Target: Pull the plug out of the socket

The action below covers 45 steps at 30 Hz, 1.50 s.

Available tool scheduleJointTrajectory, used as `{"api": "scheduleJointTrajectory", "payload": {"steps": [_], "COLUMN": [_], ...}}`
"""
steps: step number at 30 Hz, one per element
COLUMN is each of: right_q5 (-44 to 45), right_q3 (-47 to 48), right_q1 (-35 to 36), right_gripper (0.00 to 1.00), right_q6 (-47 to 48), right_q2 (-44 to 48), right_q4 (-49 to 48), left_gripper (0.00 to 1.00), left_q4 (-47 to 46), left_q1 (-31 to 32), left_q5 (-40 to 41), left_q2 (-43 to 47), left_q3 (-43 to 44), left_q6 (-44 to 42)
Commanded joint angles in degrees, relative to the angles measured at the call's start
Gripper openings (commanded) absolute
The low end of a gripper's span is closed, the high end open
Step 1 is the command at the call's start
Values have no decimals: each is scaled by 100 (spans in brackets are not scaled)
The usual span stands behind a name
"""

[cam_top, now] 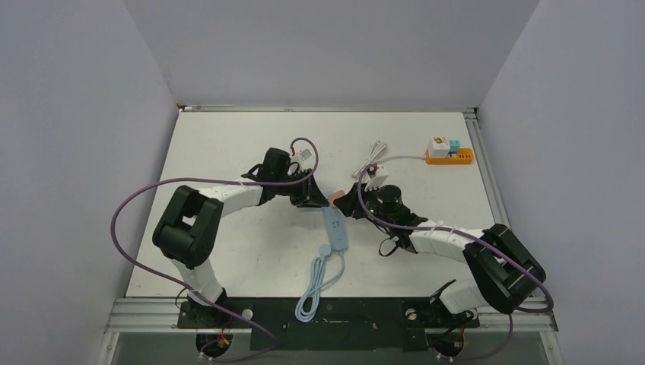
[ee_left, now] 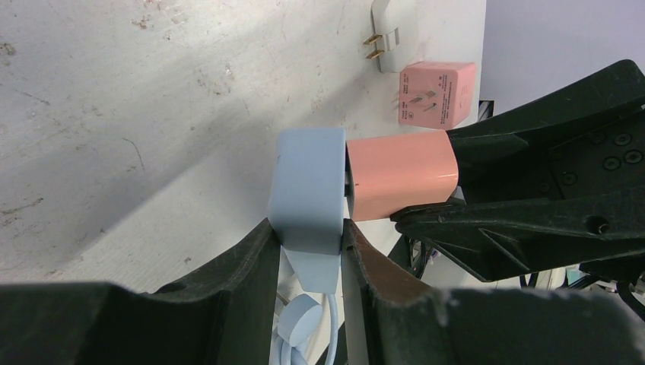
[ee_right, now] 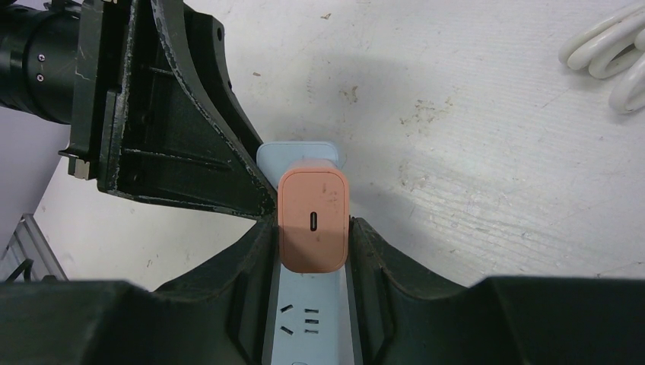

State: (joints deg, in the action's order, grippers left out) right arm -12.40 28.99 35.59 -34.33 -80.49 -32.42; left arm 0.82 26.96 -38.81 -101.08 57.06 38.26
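Note:
A light blue power strip (cam_top: 335, 230) lies mid-table, its cable running to the near edge. A pink plug (cam_top: 335, 199) sits in the strip's far end. My left gripper (cam_top: 318, 199) is shut on that end of the strip; in the left wrist view its fingers (ee_left: 251, 266) clamp the blue body (ee_left: 308, 186) at the gripper's mouth (ee_left: 308, 237). My right gripper (cam_top: 347, 204) is shut on the pink plug (ee_right: 312, 217), which fills its mouth (ee_right: 312, 237). The plug (ee_left: 401, 175) rests against the strip's face, with only a thin seam between them.
An orange power strip (cam_top: 449, 157) with white and blue plugs stands at the back right, its white cable (cam_top: 374, 154) looped toward the middle. A second pink adapter (ee_left: 437, 93) and a white plug (ee_left: 386, 34) lie beyond the strip. The blue cable coil (cam_top: 310, 296) hangs over the near edge.

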Motion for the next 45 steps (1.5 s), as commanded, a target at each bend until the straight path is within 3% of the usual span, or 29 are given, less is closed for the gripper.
{"api": "scheduleJointTrajectory", "payload": {"steps": [1,13,27,35,45], "right_q5": [548,2516,3594,2988,1055], "right_q3": [-30,400,655,486,25], "right_q1": [-96,1221,1992,1650,218], "right_gripper": [5,5,5,5,5], "right_q6": [36,1111,1626,1242,197], "right_q2": [178,328,175,348,386], "right_q4": [-345,447,626,491,-132], "left_gripper": [0,0,0,0,0], "left_q4": [244,287,300,317,316], "left_q1": [-94,-112,-130,-133,-130], "left_q5": [233,216,205,215,216], "left_q2": [-70,-70,-69,-85,-107], "left_q3": [89,114,128,121,135], "left_q6": [-252,-262,-261,-268,-284]}}
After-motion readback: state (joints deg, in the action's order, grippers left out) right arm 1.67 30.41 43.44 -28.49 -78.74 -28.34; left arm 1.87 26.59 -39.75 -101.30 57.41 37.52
